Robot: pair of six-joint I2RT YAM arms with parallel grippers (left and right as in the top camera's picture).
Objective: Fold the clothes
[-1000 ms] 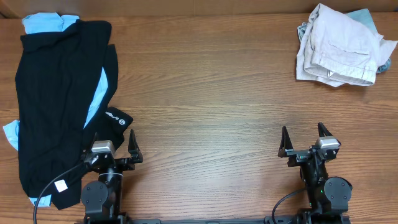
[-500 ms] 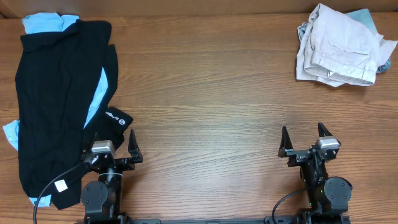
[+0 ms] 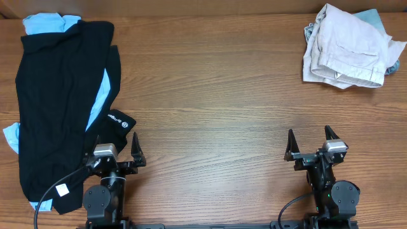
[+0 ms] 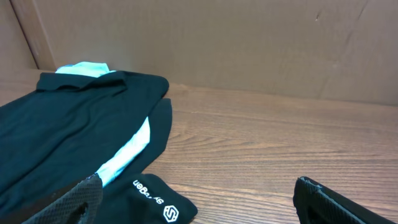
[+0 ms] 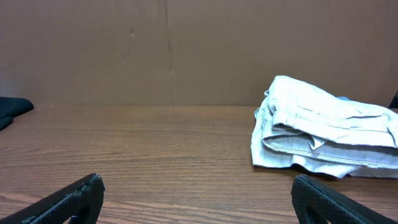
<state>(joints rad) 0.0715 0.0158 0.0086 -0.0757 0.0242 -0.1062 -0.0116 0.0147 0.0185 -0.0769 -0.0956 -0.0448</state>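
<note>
A large black T-shirt [image 3: 54, 102] lies spread at the table's left, with a small white tag [image 3: 62, 189] near its front end. A light-blue tee [image 3: 44, 23] shows from under it at the back and along its right side. A black garment with a white logo [image 3: 121, 119] pokes out at its right edge. The shirt also shows in the left wrist view [image 4: 68, 118], with the logo garment [image 4: 163, 202] just ahead. My left gripper [image 3: 116, 147] is open and empty beside the shirt. My right gripper [image 3: 311, 142] is open and empty over bare wood.
A folded pile of pale beige clothes [image 3: 346, 48] with a bit of blue cloth beneath sits at the back right; it shows in the right wrist view [image 5: 323, 130]. A brown cardboard wall [image 5: 186, 50] stands behind the table.
</note>
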